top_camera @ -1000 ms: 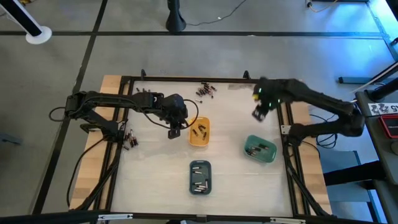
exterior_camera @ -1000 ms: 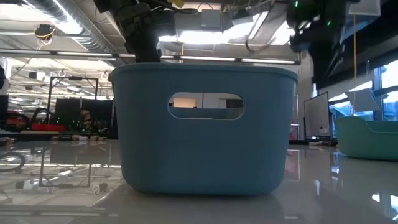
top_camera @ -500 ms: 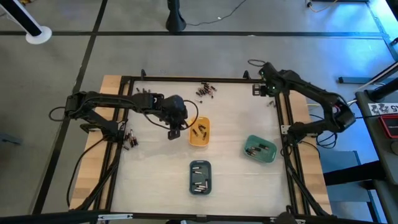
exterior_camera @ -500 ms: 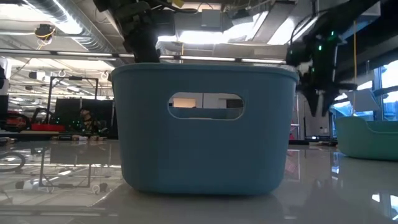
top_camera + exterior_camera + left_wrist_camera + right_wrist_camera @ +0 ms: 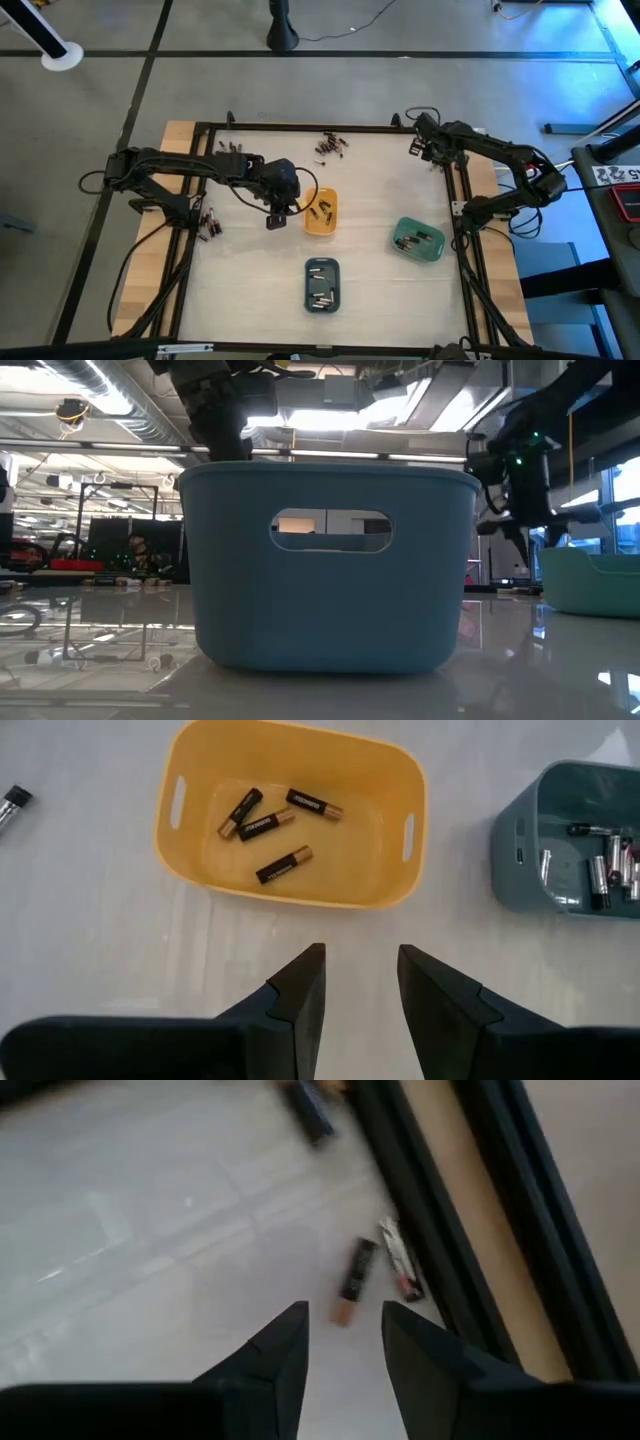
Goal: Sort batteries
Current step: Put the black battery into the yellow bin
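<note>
Right wrist view: right gripper [image 5: 342, 1348] spread, empty, above copper-tipped battery [image 5: 350, 1281] beside table frame [image 5: 420, 1230]. I'd descend straddling it squarely. Left gripper [image 5: 360, 982] spread, empty.

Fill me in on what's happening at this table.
A two-armed robot is sorting batteries into trays. The left claw hangs open and empty beside the orange tray, which holds four dark, copper-tipped cells. The right claw, also open and empty, is over loose batteries near the table's far right frame. The blue tray and green tray already hold cells, and an unsorted pile lies at the far edge.
</note>
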Robot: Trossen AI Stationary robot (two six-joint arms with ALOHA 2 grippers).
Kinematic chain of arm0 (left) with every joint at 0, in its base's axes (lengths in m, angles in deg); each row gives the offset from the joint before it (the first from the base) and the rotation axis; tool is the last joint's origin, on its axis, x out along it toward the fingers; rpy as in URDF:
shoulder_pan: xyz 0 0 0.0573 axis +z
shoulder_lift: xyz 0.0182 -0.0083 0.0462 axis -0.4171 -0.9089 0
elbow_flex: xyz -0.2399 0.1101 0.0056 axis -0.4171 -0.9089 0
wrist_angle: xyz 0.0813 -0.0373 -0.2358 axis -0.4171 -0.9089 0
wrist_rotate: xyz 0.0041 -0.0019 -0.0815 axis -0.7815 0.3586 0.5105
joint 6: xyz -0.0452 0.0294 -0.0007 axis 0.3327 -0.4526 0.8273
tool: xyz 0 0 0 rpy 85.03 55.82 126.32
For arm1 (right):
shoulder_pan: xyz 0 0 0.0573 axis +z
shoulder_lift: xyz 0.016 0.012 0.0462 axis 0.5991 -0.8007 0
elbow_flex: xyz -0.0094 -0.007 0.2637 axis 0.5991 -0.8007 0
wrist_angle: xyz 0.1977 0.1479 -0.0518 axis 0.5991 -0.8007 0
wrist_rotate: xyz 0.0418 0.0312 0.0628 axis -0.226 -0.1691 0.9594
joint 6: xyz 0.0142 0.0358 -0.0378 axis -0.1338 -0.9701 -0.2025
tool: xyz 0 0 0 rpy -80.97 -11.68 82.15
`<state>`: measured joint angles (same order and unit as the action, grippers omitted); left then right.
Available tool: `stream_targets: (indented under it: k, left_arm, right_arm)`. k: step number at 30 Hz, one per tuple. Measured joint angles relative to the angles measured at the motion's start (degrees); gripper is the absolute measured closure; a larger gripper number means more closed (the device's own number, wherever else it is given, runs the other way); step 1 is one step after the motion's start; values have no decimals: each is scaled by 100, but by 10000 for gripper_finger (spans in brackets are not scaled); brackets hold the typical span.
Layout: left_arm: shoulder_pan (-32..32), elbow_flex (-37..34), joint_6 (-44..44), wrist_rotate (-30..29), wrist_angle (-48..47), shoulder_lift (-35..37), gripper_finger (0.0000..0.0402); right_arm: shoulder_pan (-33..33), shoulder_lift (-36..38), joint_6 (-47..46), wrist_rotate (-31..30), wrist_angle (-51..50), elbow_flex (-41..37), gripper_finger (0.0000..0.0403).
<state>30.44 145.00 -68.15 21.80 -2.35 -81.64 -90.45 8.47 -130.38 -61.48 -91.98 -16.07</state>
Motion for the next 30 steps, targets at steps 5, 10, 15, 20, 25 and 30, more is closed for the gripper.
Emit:
stream_targets:
  k: [5, 10, 15, 20, 25, 30]
  left_arm:
    - [-34, 0, -135, 0, -12, 0, 285]
    - [-56, 0, -162, 0, -132, 0, 285]
    - [-58, 0, -212, 0, -142, 0, 285]
    - [-58, 0, -246, 0, -126, 0, 285]
    - [-58, 0, -211, 0, -128, 0, 285]
    - [-58, 0, -128, -2, -126, 0, 285]
  right_arm:
    - [-2, 0, -62, 81, 700, -375, 272]
    - [-6, 0, -334, 103, 986, -641, 272]
    - [-53, 2, -410, 89, 1119, -782, 272]
    - [-132, 2, -485, 63, 1301, -948, 272]
    - [-298, 9, -460, 201, 1950, -1268, 272]
    - [-466, 39, -321, 334, 2248, -1499, 272]
